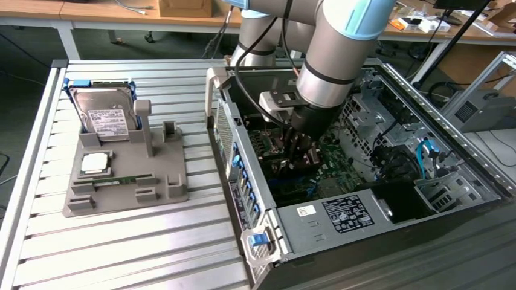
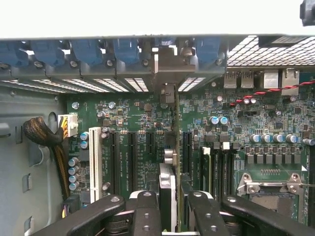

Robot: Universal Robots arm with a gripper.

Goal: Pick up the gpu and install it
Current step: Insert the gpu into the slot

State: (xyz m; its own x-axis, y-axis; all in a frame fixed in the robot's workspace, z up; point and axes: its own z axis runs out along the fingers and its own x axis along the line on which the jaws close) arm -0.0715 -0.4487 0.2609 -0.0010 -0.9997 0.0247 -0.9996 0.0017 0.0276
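The gpu (image 2: 176, 128) appears edge-on in the wrist view as a thin dark green card standing upright over the motherboard (image 2: 133, 113), between two black expansion slots. Its silver bracket (image 2: 169, 69) reaches the case's rear slot wall with the blue latches. My gripper (image 2: 174, 214) is shut on the card's near end, one black finger (image 2: 146, 211) on each side. In the exterior view my gripper (image 1: 300, 154) reaches deep into the open computer case (image 1: 339, 217), low over the motherboard (image 1: 342, 160).
On the slatted table at the exterior view's left stands a grey holder (image 1: 121, 181) with a silver hard drive (image 1: 109, 115), a processor chip (image 1: 95, 162) and a RAM stick (image 1: 117, 179). Inside the case are a cable bundle (image 2: 44, 135), a white slot (image 2: 95, 162) and the processor socket (image 2: 270, 187).
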